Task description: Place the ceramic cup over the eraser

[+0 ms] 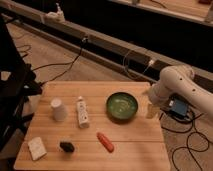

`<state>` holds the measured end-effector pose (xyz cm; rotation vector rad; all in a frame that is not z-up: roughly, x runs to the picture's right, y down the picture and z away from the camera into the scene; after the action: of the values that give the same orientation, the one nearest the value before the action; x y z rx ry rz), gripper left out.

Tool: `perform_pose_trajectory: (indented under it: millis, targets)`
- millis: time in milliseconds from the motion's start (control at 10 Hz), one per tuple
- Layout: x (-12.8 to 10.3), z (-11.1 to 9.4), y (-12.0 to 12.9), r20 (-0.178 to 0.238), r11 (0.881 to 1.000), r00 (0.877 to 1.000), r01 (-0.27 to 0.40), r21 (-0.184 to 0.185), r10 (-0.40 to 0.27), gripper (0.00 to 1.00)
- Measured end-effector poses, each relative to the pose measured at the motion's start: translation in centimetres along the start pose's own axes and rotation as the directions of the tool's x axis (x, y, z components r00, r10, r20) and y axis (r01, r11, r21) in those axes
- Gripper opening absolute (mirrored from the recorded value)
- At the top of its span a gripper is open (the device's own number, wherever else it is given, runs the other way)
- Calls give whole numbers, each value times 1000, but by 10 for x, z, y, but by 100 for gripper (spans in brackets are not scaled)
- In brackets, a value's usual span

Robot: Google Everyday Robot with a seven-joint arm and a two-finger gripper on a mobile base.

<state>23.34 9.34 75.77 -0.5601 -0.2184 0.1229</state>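
The ceramic cup (58,109) is small, white and tapered, and it stands on the left part of the wooden table (135,150). The eraser (67,146), a small black lump, lies nearer the front edge, below and slightly right of the cup. My gripper (152,110) hangs from the white arm (175,82) at the table's right edge, just right of the green bowl, far from both cup and eraser.
A green bowl (122,106) sits right of centre. A white tube-shaped bottle (82,113) lies beside the cup. An orange-red stick (105,142) lies in the front middle, a white rectangular block (37,148) at the front left. Cables cross the floor behind and to the right.
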Motion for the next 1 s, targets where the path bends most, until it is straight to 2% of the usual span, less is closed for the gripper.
perform_pose_trajectory:
  millis: [1000]
  targets:
    - [0, 0, 0, 0, 1000, 1000, 0, 0, 0, 80]
